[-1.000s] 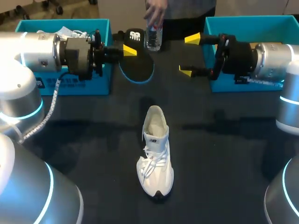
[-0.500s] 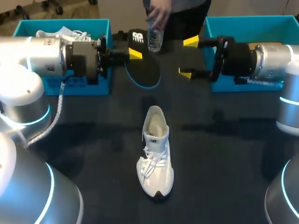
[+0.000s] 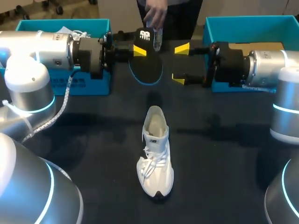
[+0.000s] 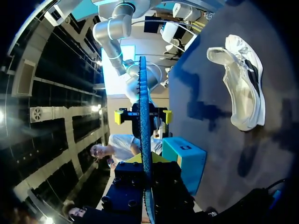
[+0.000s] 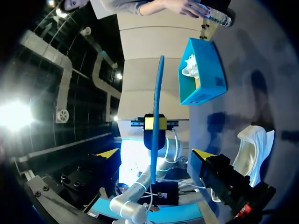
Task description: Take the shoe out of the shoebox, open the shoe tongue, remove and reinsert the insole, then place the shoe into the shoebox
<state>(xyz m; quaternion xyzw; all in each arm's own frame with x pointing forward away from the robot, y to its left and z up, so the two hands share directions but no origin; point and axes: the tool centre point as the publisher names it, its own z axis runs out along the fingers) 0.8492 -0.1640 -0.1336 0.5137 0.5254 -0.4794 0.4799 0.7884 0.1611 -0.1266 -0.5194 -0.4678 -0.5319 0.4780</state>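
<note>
Black insole (image 3: 145, 70), blue-edged, is held clamped in the left end effector (image 3: 137, 47) above the far bench (image 3: 224, 154), crosswise to the spread-open right end effector (image 3: 180, 64) facing it, with the white shoe (image 3: 155, 151) laid nearer, heel end toward both.

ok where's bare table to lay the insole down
Bare table lies either side of the shoe, in front of the left shoebox and right shoebox. Crowded between them: left gripper holding the insole, open right gripper, a person's hand with a bottle.
</note>
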